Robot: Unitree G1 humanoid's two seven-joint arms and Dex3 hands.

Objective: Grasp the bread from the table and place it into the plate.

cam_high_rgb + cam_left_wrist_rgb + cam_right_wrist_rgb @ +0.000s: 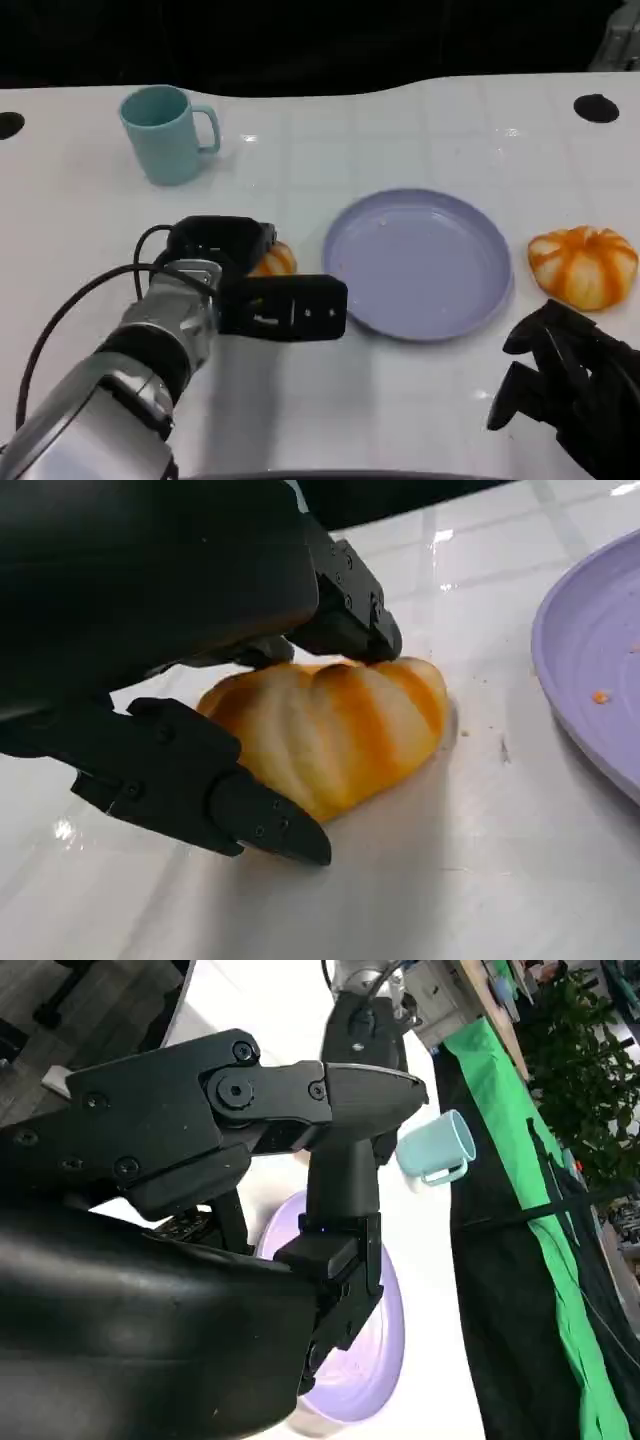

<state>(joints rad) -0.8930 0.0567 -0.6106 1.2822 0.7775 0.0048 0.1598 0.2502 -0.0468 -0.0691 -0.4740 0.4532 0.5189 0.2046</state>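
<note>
A striped orange-and-white bread (277, 261) lies on the white table just left of the lilac plate (418, 262). My left hand (262, 296) sits over it. In the left wrist view the bread (335, 730) rests on the table with one black finger (352, 615) touching its far side and another finger (215, 795) against its near side, but the hand does not grip it yet. The plate's rim (590, 670) is close by, and the plate holds nothing. My right hand (565, 385) hangs at the table's near right corner, fingers apart and holding nothing.
A second striped bread (583, 265) lies right of the plate, just beyond my right hand. A teal mug (165, 133) stands at the back left. A dark drop-off runs along the table's far edge. The right wrist view shows the plate (385, 1355) and the mug (435, 1148).
</note>
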